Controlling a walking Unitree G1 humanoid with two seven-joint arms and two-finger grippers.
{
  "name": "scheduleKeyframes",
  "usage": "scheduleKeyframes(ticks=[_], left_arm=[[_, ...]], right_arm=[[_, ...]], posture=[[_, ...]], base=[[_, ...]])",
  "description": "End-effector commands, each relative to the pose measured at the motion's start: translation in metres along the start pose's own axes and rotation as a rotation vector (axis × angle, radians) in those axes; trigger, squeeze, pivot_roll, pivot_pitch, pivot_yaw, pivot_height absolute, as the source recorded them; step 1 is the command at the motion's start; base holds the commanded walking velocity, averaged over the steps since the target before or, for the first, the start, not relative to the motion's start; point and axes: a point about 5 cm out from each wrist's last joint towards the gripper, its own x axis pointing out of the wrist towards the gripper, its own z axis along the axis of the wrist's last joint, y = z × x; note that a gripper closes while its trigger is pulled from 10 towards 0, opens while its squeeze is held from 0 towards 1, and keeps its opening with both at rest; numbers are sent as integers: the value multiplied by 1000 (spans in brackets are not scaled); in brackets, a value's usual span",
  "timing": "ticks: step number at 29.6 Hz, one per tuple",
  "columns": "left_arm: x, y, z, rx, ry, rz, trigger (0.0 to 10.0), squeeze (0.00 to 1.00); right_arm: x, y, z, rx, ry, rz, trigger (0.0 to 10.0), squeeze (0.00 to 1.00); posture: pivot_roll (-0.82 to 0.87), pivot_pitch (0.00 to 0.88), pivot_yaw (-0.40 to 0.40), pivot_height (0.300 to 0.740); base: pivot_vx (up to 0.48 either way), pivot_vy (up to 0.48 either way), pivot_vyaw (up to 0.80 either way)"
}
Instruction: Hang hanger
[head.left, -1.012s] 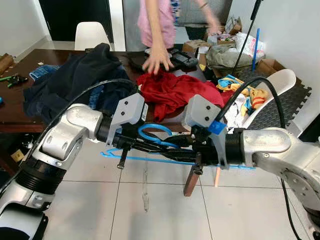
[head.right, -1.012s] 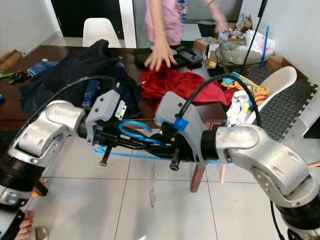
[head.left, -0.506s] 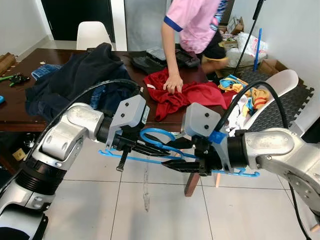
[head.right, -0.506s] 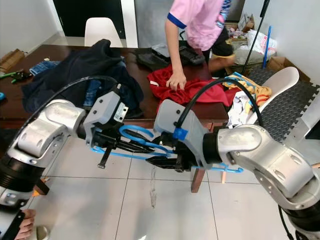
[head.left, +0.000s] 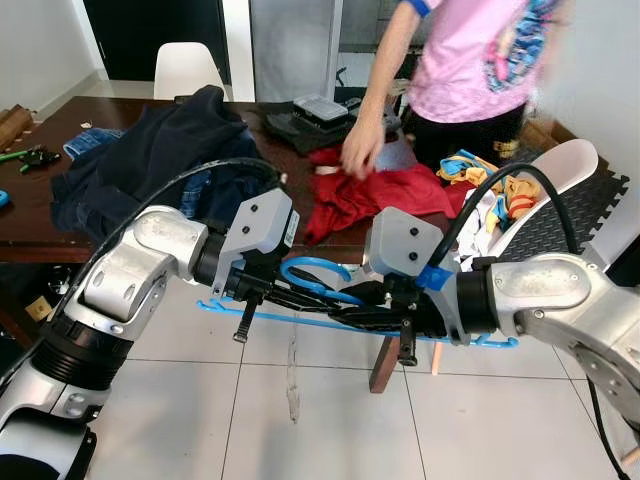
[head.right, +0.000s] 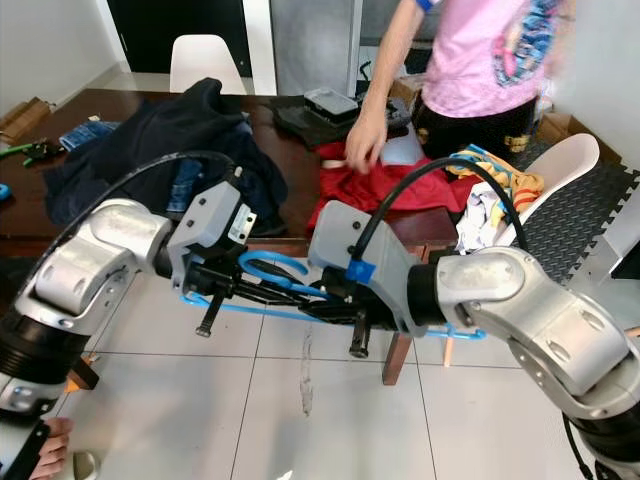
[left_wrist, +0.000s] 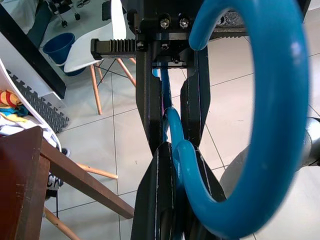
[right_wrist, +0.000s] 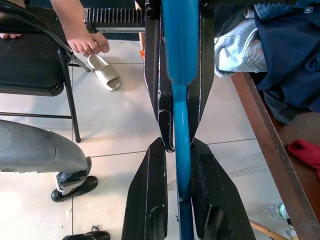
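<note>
The left gripper (head.left: 300, 296) is clamped on the hanger (head.left: 330, 322), its black fingers (left_wrist: 159, 165) pinching the blue plastic just below the hook (head.left: 305, 266). The right gripper (head.left: 350, 318) meets it head-on from the other side and is likewise clenched on the hanger: its fingers (right_wrist: 150, 195) press in on both sides of the thin blue bar. The two grippers nearly touch, tips facing each other, so both arms share the load in front of the robot's chest.

The hanger is in mid-air, over the tiled floor (head.left: 180, 400) and just in front of the edge of the table (head.left: 30, 240). Its long axis runs roughly level from the robot's left to its right, one tip poking out past the left gripper and the other reaching under the right forearm. The hook curls up above the bar, towards the table.

By my judgement the task is at an early-to-middle stage: the hanger is picked up and firmly held, but it hangs on nothing yet, and no rail or rod to take it can be made out. Left to do: find a rail, carry the hanger there, and set the hook over it

Beyond the table with its heap of clothes (head.left: 150, 150), a person (head.left: 470, 60) reaches a hand (head.left: 357, 152) down towards a red cloth (head.left: 370, 190)
</note>
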Motion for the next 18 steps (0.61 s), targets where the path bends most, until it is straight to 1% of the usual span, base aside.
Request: scheduleKeyframes(ticks=[1, 8, 9, 10, 11, 12, 13, 14, 15, 16, 17, 18], left_arm=[[5, -1, 13, 58, -48, -36, 10000, 0], [6, -1, 15, 59, -62, -38, 10000, 0], [6, -1, 16, 58, -70, -37, 10000, 0], [6, -1, 16, 58, -70, -37, 10000, 0], [6, -1, 16, 58, -71, -37, 10000, 0], [6, -1, 16, 58, -71, -37, 10000, 0], [6, -1, 16, 58, -72, -36, 10000, 0], [6, -1, 16, 58, -72, -36, 10000, 0], [6, -1, 16, 59, -73, -34, 10000, 0], [6, -1, 16, 60, -73, -33, 10000, 0], [5, -1, 16, 61, -74, -32, 10000, 0], [5, -1, 16, 61, -74, -32, 10000, 0]], right_arm=[[1, 0, -4, -3, 34, 3, 0, 0], [1, 0, -4, -14, 41, 2, 0, 0], [1, 0, -4, -26, 45, 0, 3294, 0], [1, 0, -4, -26, 45, 0, 3294, 0], [0, 0, -4, -28, 45, 0, 10000, 0], [0, 0, -4, -28, 45, 0, 10000, 0], [0, 0, -4, -25, 44, 9, 10000, 78], [0, 0, -4, -25, 44, 9, 10000, 78], [0, 1, -5, -26, 45, 14, 10000, 855], [-1, 2, -5, -30, 49, 19, 10000, 855], [-1, 3, -5, -37, 56, 27, 10000, 761], [-1, 3, -5, -37, 56, 27, 10000, 761]], posture=[[12, 41, -3, 740], [11, 37, -3, 740], [10, 41, -2, 740], [10, 41, -2, 740], [9, 43, -2, 740], [9, 43, -2, 740], [10, 44, -3, 740], [10, 44, -3, 740], [10, 44, -3, 740], [10, 46, -4, 740], [10, 46, -4, 740], [10, 46, -4, 740]], base=[[0, 0, 0], [0, 0, 0], [0, 0, 0], [0, 0, 0], [0, 0, 0], [0, 0, 0], [0, 0, 0], [0, 0, 0], [0, 0, 0], [0, 0, 0], [0, 0, 0], [0, 0, 0]])
